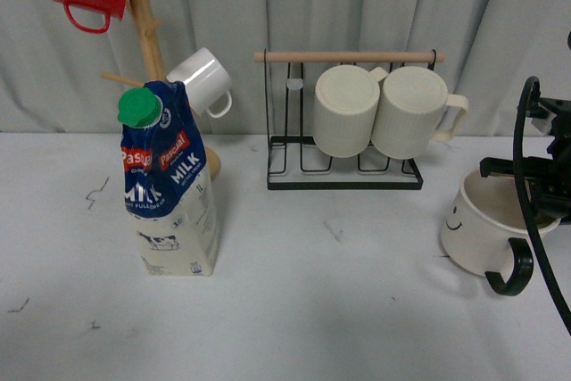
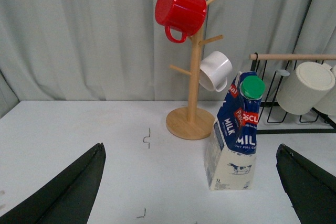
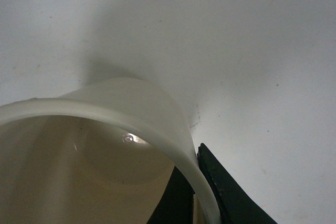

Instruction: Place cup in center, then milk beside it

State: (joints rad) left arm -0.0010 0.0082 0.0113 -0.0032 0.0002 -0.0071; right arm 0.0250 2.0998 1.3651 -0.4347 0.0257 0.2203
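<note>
Position report: the large cream ceramic cup with a black C-shaped handle and a small smiley face stands upright at the right end of the white table, about 3 o'clock from table centre. Its handle points to roughly 5 o'clock. The right claw sits at the cup's rim. In the right wrist view one black finger lies against the outside of the cup wall and a dark shape shows inside it, so I judge the claw to be grasping the cup by its wall.

The tall blue-and-cream milk carton with a green cap stands upright at 9 o'clock from centre, ahead of the left claw, which is spread wide and holds nothing.

Governing relation: the bare centre lies at 9 o'clock from the cup, and the right arm is the nearer one. In my judgement the cup goes there first, short of the carton.
</note>
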